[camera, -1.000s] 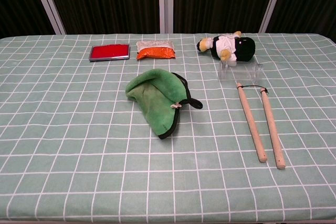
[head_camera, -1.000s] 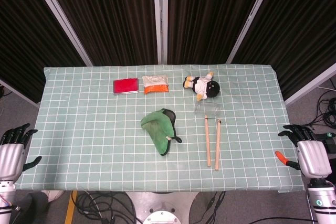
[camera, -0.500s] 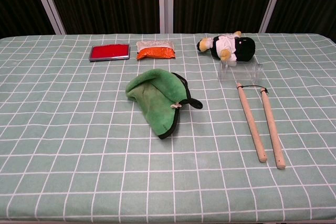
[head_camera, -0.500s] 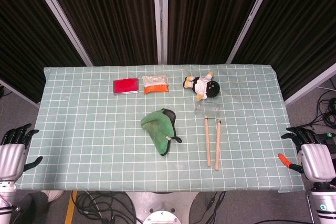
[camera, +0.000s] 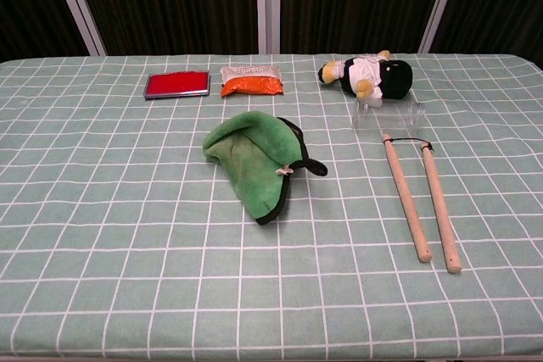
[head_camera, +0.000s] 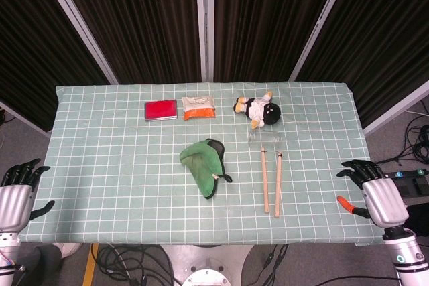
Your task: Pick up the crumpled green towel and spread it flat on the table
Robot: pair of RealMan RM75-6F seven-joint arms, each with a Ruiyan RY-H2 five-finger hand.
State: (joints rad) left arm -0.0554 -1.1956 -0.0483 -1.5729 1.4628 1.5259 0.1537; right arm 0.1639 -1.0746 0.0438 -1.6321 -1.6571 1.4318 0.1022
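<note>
- While hovering open and empty at the table's near right corner, right hand [head_camera: 375, 189] needing a long inward reach.
- Left hand [head_camera: 17, 189] likewise waiting open, off the left edge.
- Towel [head_camera: 204, 165] lying bunched mid-table, just left of the sticks [head_camera: 271, 180].
- Pinching nothing, keeping clear of sticks.

bright, even overhead light; soft shadows.
</note>
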